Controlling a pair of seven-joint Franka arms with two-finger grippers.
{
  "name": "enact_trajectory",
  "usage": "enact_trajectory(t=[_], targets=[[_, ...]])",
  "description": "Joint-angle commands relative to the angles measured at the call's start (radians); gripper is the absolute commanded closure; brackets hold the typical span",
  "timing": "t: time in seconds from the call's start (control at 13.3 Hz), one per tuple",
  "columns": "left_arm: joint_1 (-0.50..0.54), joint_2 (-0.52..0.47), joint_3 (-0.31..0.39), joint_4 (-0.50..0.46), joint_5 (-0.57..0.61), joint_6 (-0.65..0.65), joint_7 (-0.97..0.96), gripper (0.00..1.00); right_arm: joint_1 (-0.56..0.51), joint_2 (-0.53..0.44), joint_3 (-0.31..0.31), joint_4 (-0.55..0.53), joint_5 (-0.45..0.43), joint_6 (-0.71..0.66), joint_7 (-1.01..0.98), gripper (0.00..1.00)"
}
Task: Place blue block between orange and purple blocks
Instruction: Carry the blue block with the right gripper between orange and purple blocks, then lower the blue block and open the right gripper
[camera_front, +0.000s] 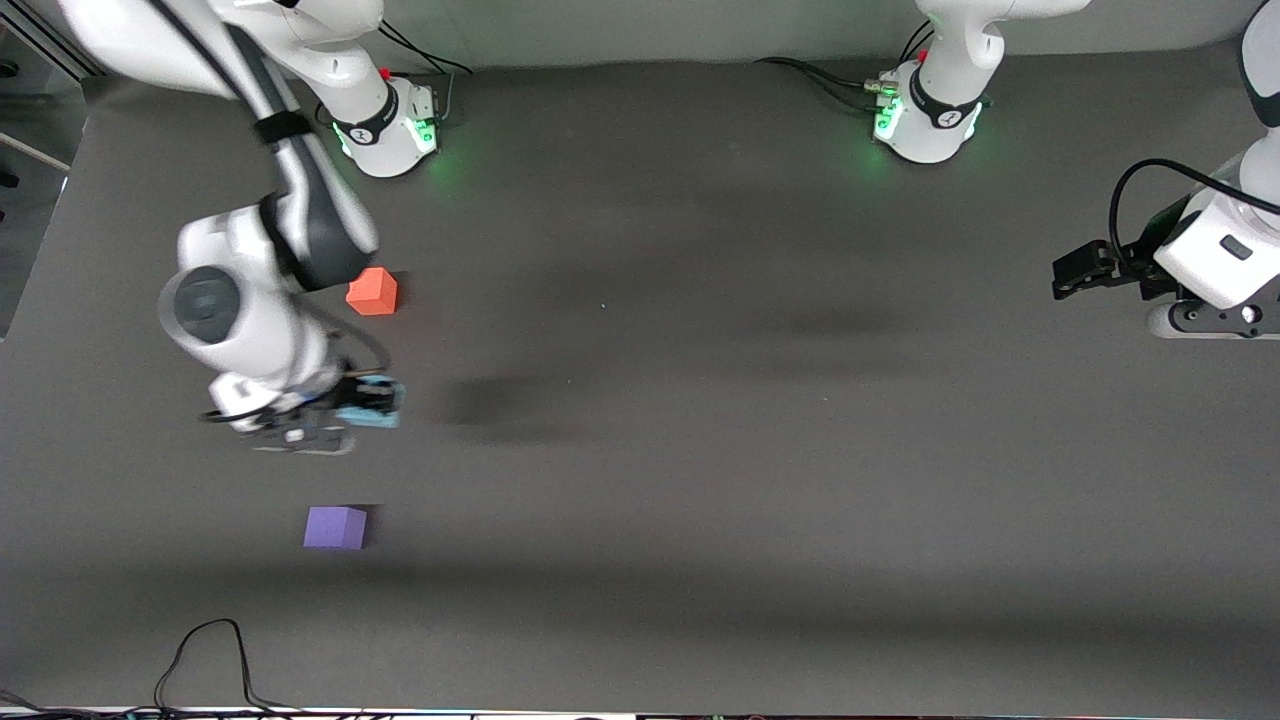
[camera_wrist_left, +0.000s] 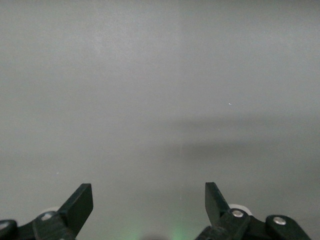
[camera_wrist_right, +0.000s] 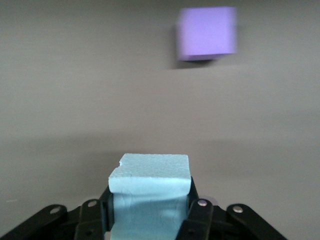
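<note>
Your right gripper (camera_wrist_right: 150, 200) has its jaws clamped on the blue block (camera_wrist_right: 150, 182), one finger (camera_wrist_right: 199, 215) pressed to each side of it, and one top corner of the cube looks chipped. In the front view the right gripper (camera_front: 375, 405) hangs over the desk (camera_front: 760, 420) toward the right arm's end, above the stretch between the other two cubes. The blue block (camera_front: 378, 408) shows there only as a sliver under the wrist. The orange block (camera_front: 372, 291) sits on the desk farther from the front camera, and the purple block (camera_front: 335, 527) sits nearer to it; both are well apart from the held cube. The purple block (camera_wrist_right: 206, 33) also shows in the right wrist view.

Your left gripper (camera_wrist_left: 149, 205) waits over bare desk at the left arm's end, jaws spread wide with nothing between them.
</note>
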Motion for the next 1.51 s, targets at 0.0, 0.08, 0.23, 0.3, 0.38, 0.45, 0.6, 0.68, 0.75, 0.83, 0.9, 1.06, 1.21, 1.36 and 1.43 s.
enact_trajectory(t=[0.0,0.08,0.23,0.3,0.38,0.45,0.6,0.68,0.75,0.83,0.9,1.06,1.21,1.36,1.43], targets=[[-0.01,-0.017,0.005,-0.008,0.005,-0.005,0.013,0.0,0.02,-0.009,-0.066,-0.151,0.069,0.13,-0.084,0.79],[-0.01,-0.017,0.005,-0.007,0.005,-0.004,0.013,0.0,0.02,-0.006,-0.076,-0.208,0.069,0.21,-0.098,0.79],[-0.01,-0.016,0.006,-0.005,0.006,-0.004,0.011,0.0,0.017,0.012,-0.081,-0.283,0.069,0.344,-0.115,0.79],[-0.01,-0.016,0.006,-0.005,0.006,-0.004,0.011,0.0,0.017,0.034,-0.096,-0.297,0.069,0.388,-0.129,0.79],[-0.01,-0.016,0.006,-0.005,0.006,-0.004,0.011,0.0,0.017,0.049,-0.101,-0.302,0.069,0.41,-0.134,0.78],[-0.01,-0.016,0.006,-0.005,0.005,-0.004,0.011,0.0,0.017,0.061,-0.103,-0.307,0.069,0.426,-0.135,0.78],[-0.01,-0.014,0.006,-0.005,0.005,-0.002,0.011,0.0,0.017,0.086,-0.103,-0.327,0.069,0.478,-0.175,0.75],[-0.01,-0.016,0.006,-0.005,0.005,-0.002,0.011,0.0,0.017,0.092,-0.103,-0.337,0.071,0.498,-0.184,0.74],[-0.01,-0.014,0.006,-0.005,0.005,-0.002,0.008,0.0,0.017,0.094,-0.104,-0.34,0.069,0.504,-0.184,0.73],[-0.01,-0.014,0.006,-0.005,0.005,-0.004,0.007,0.0,0.017,0.095,-0.103,-0.34,0.071,0.504,-0.184,0.7],[-0.01,-0.014,0.006,-0.005,0.005,-0.002,0.005,0.0,0.017,0.095,-0.104,-0.342,0.069,0.502,-0.184,0.57],[-0.01,-0.013,0.006,-0.005,0.005,-0.002,0.0,0.0,0.017,0.088,-0.104,-0.339,0.069,0.49,-0.184,0.0],[-0.01,-0.013,0.006,-0.005,0.005,-0.002,-0.001,0.0,0.018,0.031,-0.109,-0.339,0.071,0.46,-0.186,0.0],[-0.01,-0.013,0.006,-0.005,0.005,-0.002,-0.003,0.0,0.02,-0.073,-0.141,-0.319,0.069,0.374,-0.186,0.0],[-0.01,-0.013,0.006,-0.005,0.005,-0.002,-0.003,0.0,0.021,-0.127,-0.147,-0.311,0.069,0.336,-0.194,0.0]])
